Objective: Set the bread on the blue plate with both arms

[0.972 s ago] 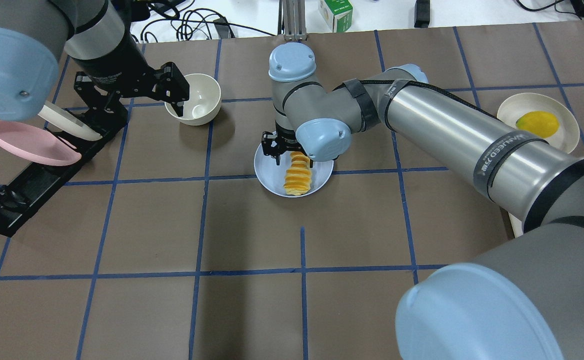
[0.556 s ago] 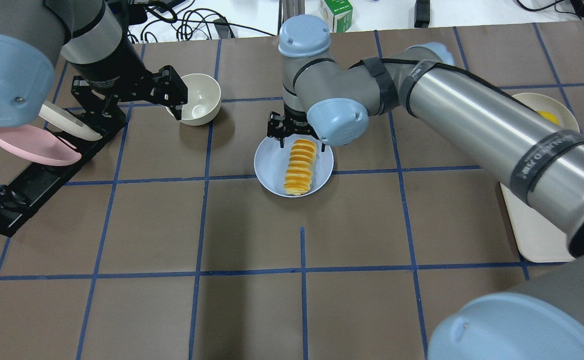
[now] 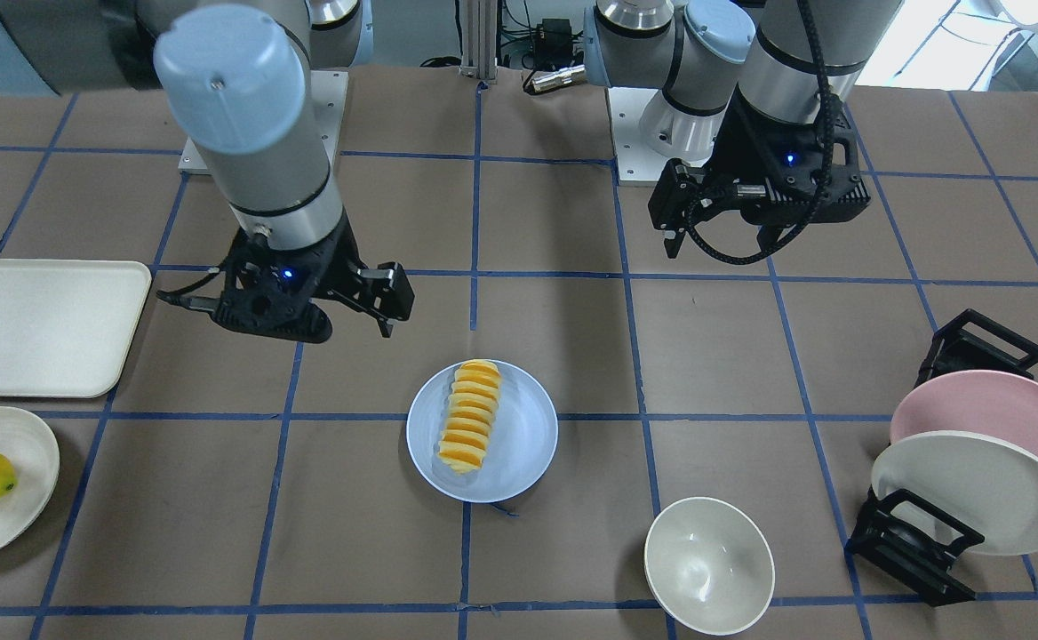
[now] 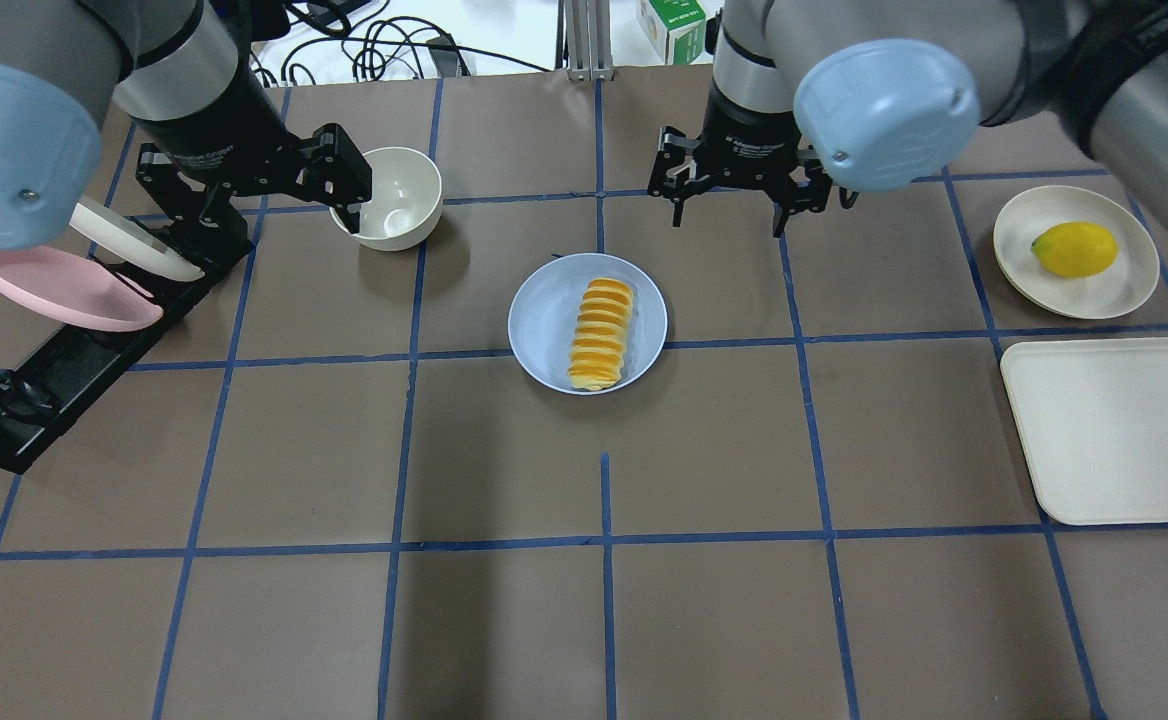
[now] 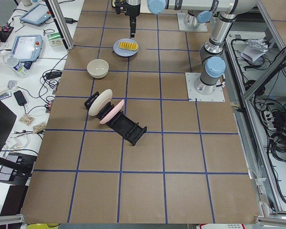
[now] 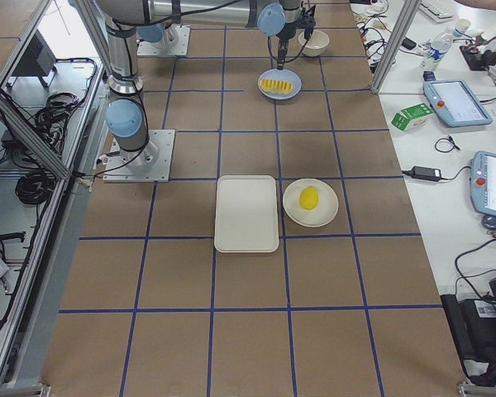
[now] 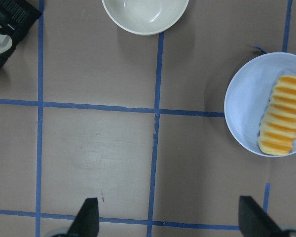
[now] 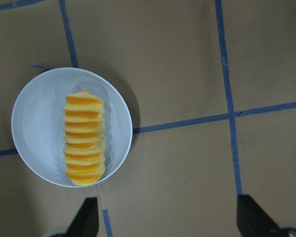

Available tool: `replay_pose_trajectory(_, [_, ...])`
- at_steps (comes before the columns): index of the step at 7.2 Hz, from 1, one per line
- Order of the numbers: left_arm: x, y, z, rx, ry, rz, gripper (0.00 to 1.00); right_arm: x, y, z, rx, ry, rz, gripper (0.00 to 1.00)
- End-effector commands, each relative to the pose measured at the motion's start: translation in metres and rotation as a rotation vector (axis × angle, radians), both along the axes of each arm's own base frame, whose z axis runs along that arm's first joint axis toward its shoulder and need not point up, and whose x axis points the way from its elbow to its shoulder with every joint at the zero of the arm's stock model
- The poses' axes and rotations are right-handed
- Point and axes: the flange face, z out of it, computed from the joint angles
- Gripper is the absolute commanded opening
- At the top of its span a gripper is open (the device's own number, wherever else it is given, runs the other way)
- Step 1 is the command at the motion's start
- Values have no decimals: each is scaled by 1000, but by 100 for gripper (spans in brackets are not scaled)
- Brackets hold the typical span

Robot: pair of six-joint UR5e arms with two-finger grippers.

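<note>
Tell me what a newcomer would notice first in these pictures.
The ridged orange-golden bread loaf lying on the round pale blue plate at the table's centre stands out most. Both black grippers hang open and empty: the right gripper above the table to the plate's right, the left gripper on the round cream bowl's side.

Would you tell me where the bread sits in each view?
Front-facing: bread at centre, slightly low.
Overhead: bread just above centre.
Exterior left: bread top, left of centre.
Exterior right: bread top, right of centre.
Left wrist: bread at right edge.
Right wrist: bread left of centre.
Shared landmark: the blue plate beneath it.
</note>
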Motion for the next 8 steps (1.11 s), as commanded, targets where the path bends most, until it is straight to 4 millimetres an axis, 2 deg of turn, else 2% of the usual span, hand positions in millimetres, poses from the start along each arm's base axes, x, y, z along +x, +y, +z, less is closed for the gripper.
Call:
replay_pose_trajectory(1, [-1,3,3,-7,-1,-2,100,-38,37,51,11,18,-4,100])
replay_pose_trajectory(2, [0,4,4,-8,-3,-2,100,-60,35,52,24,51,-2,100])
replay_pose_trajectory(3, [0,4,4,-8,-1,-1,100,-67,35,53,33,52,36,100])
replay_pose_trajectory(8, [3,5,6,-13,-3,6,100,-74,46,55,46,54,109,100])
